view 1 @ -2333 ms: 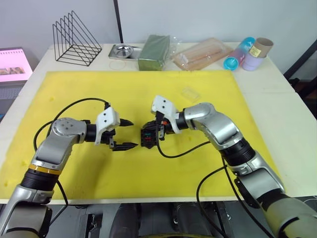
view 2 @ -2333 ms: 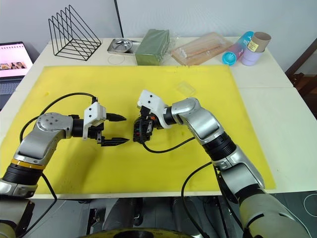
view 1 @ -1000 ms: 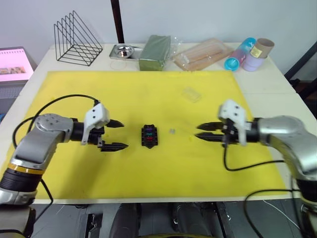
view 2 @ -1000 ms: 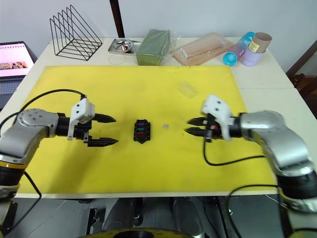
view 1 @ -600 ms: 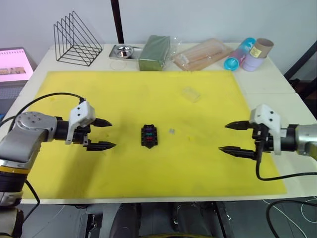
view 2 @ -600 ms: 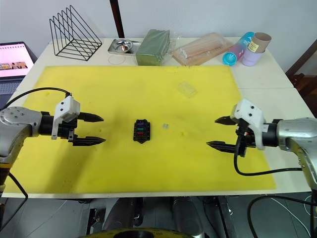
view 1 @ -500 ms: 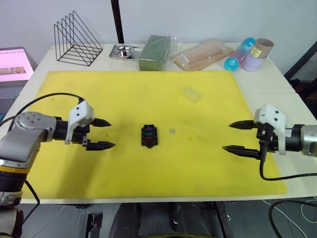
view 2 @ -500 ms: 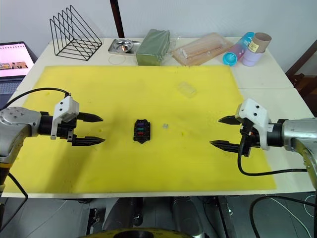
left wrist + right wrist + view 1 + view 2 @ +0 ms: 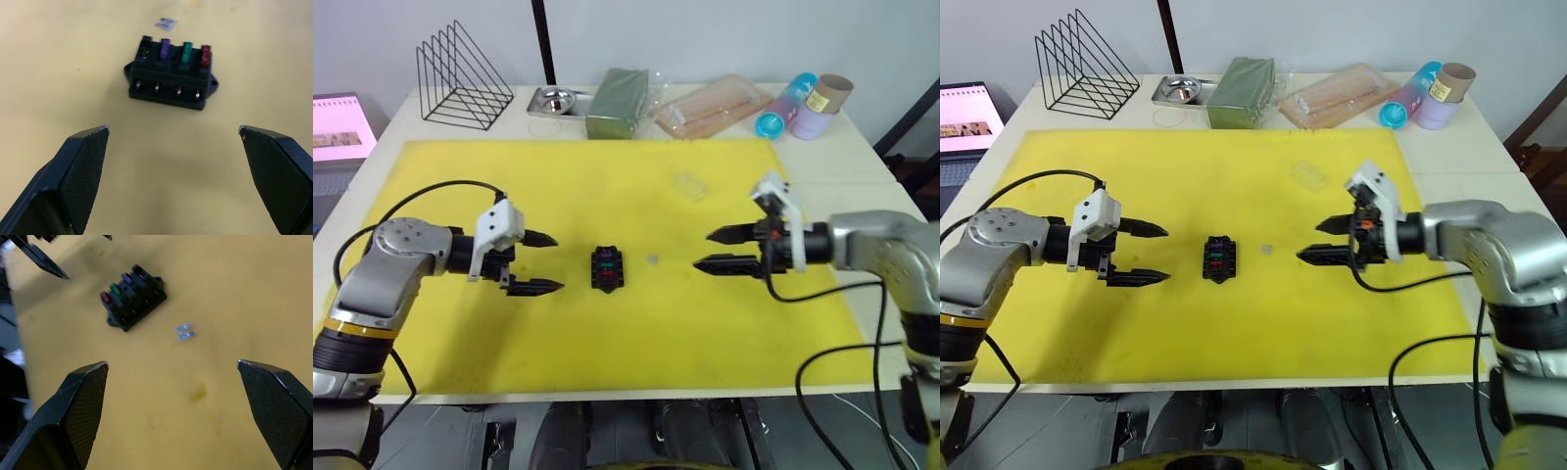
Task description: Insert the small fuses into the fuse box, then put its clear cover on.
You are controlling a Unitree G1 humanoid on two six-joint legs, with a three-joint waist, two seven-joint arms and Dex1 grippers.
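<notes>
The black fuse box (image 9: 609, 268) lies in the middle of the yellow mat (image 9: 587, 186). A purple fuse (image 9: 165, 48), a green fuse (image 9: 186, 51) and a red fuse (image 9: 205, 55) stand in its slots, and the end slot beside the purple one is empty. A greyish fuse (image 9: 652, 259) lies loose on the mat just right of the box. The clear cover (image 9: 690, 185) rests farther back and to the right. My left gripper (image 9: 553, 262) is open and empty, left of the box. My right gripper (image 9: 703, 250) is open and empty, right of the loose fuse.
Along the table's back edge stand a wire rack (image 9: 465, 78), a metal tray (image 9: 558, 100), a green box (image 9: 617, 103), a clear bag of wooden sticks (image 9: 710, 108) and cups with a cardboard roll (image 9: 813, 106). A screen (image 9: 337, 127) sits at far left.
My right gripper swung out to the mat's right edge, then came back left and now stands near the loose fuse, wide open. My left gripper shifted slightly right toward the box.
</notes>
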